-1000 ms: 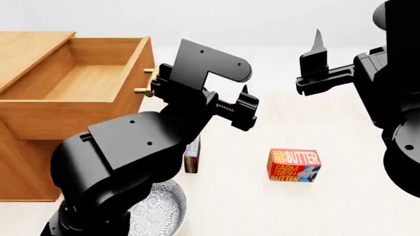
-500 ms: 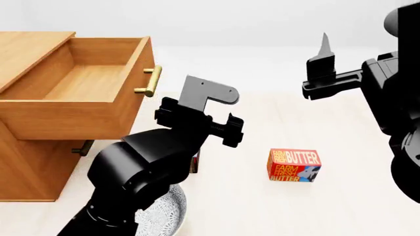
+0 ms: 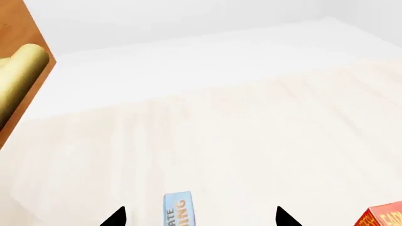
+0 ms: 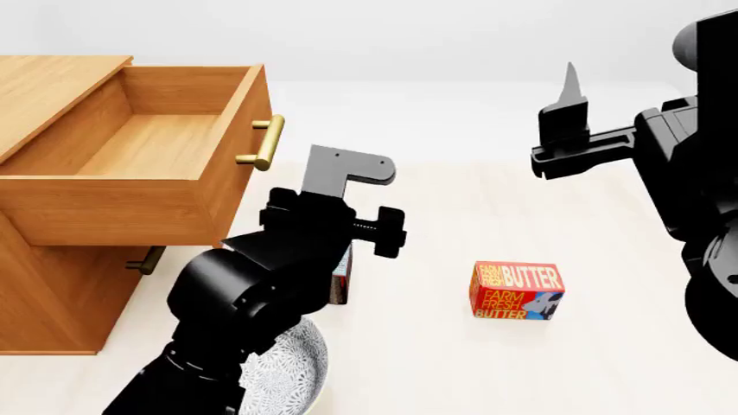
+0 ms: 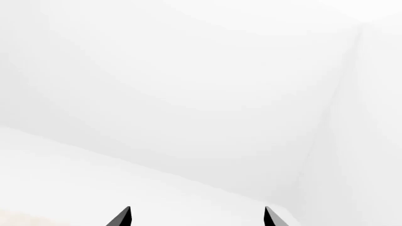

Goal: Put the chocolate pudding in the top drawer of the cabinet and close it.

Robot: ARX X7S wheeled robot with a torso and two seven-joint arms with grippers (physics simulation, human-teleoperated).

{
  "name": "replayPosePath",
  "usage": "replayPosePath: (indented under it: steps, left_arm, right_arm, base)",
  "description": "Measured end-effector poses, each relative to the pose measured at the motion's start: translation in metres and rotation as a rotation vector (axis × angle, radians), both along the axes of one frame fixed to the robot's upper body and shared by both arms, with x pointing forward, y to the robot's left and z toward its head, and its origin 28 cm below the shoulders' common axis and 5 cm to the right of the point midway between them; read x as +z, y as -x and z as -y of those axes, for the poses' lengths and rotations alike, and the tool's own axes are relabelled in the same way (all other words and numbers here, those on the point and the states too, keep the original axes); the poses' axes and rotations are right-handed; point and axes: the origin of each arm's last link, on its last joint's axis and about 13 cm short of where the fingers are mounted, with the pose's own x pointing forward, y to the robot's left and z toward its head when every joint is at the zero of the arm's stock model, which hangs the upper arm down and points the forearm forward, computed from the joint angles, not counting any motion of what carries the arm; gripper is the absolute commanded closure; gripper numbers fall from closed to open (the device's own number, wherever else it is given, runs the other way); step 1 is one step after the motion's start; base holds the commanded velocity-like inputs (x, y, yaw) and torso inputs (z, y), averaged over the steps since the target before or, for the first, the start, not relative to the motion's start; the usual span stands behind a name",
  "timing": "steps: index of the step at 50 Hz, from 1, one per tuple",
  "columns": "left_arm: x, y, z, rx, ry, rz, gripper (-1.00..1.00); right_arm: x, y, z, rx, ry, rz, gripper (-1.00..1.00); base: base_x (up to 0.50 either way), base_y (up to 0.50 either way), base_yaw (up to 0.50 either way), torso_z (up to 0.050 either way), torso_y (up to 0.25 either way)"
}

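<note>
Left arm lowered; left gripper (image 3: 197,217) fingers wide, chocolate pudding (image 3: 178,209) below them, untouched.

The right wrist view is almost wholly white. Two dark pointed fingertips (image 5: 121,217) of the right pincer (image 5: 196,217) poke in at one edge of the picture, well apart from each other, with nothing between them. Beyond them lies a pale, bare surface, very faintly tinted at the corner near one tip. Past that rises a plain white wall (image 5: 188,84), and a faint straight seam marks where it meets a second white wall (image 5: 370,117) set at an angle to it. Shading is soft and even; no object shows anywhere in this picture.
</note>
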Motion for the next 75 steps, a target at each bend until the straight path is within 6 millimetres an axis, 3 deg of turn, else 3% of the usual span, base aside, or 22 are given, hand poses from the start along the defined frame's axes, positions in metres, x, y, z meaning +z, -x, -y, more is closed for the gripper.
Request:
replayPosePath:
  steps: [23, 55, 75]
  left_arm:
    - [-0.009, -0.01, -0.006, 0.072, 0.012, -0.06, -1.0]
    - [-0.015, -0.012, -0.007, 0.077, 0.027, -0.085, -1.0]
    - [-0.023, -0.012, -0.007, 0.091, 0.035, -0.131, -1.0]
  right_arm:
    - [-0.001, -0.003, -0.001, 0.0, -0.003, -0.005, -1.0]
    - [-0.002, -0.004, 0.0, 0.002, -0.005, -0.008, -1.0]
    - [-0.004, -0.005, 0.0, 0.003, -0.009, -0.012, -1.0]
  base:
    - [0.0, 0.0, 0.0, 0.0, 0.0]
    - [0.0, 0.0, 0.0, 0.0, -0.182]
    - [0.0, 0.0, 0.0, 0.0, 0.0]
